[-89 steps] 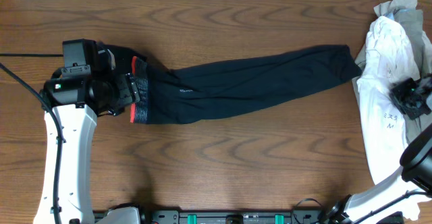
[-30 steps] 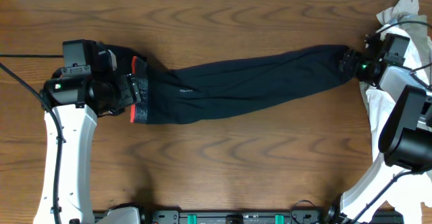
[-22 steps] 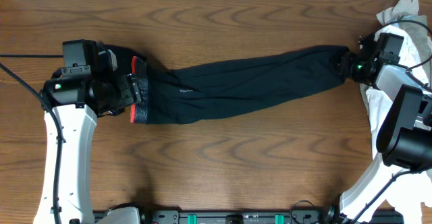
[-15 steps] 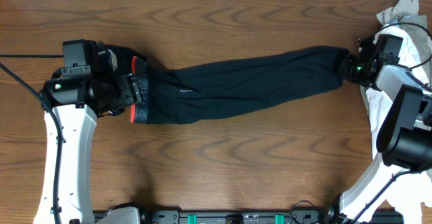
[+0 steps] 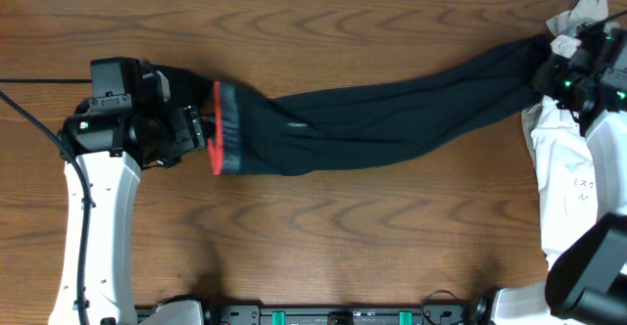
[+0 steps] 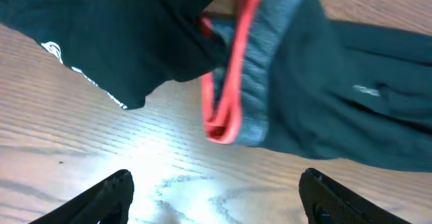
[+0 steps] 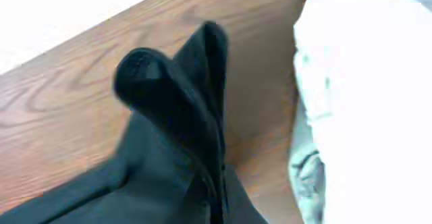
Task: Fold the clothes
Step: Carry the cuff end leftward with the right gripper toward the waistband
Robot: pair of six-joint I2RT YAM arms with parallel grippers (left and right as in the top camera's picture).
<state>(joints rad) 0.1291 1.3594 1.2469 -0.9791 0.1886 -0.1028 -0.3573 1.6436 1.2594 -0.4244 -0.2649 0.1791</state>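
The long black trousers [image 5: 392, 119] lie stretched across the table, their grey, red-edged waistband [image 5: 225, 129] at the left. My right gripper [image 5: 560, 70] is shut on the leg end at the far right and holds it raised; in the right wrist view the black cloth [image 7: 169, 102] stands folded up between the hidden fingers. My left gripper [image 5: 196, 129] is open and empty just left of the waistband [image 6: 250, 82]. Its fingertips [image 6: 115, 190] hover over bare wood. A small black white-logo piece [image 6: 101, 42] lies beside the waistband.
A white garment [image 5: 573, 168] lies heaped at the right edge under the right arm and also shows in the right wrist view [image 7: 364, 82]. A beige piece [image 5: 588, 7] sits at the far right corner. The table's back edge runs close behind the trousers.
My right gripper came to the leg end, closed on it and pulled it up and to the right. The trousers slid right, and the waistband moved away from my still left gripper.
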